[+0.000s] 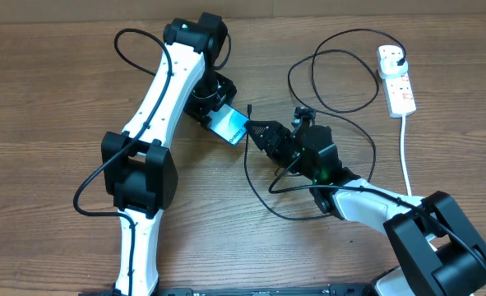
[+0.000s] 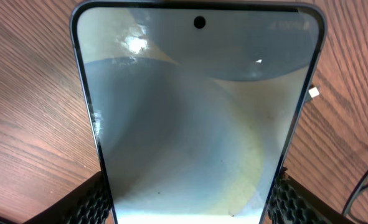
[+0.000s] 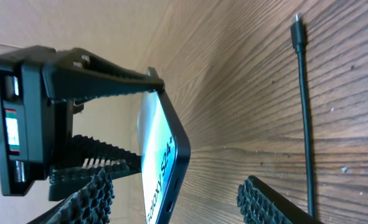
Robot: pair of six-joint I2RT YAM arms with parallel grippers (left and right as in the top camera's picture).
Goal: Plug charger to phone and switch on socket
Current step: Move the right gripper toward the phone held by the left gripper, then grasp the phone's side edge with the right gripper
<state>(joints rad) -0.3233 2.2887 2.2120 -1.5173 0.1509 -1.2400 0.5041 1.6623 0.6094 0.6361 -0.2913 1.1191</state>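
Phone (image 1: pixel 231 126) juts from left tool (image 1: pixel 218 113), long axis toward right tool (image 1: pixel 256 131).

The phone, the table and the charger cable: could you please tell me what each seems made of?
The phone: glass front, glossy, mirroring a bright light spot; the rim is dark, metal or plastic, unclear which.
The table: wood or wood-look laminate, matte, with visible grain lines.
The charger cable: black, smooth, probably rubbery plastic.

The table (image 1: pixel 53 74) was lit evenly and brightly from above; only soft shadows were cast. The phone (image 2: pixel 196 137) screen was clear but for small spots of reflected glare.
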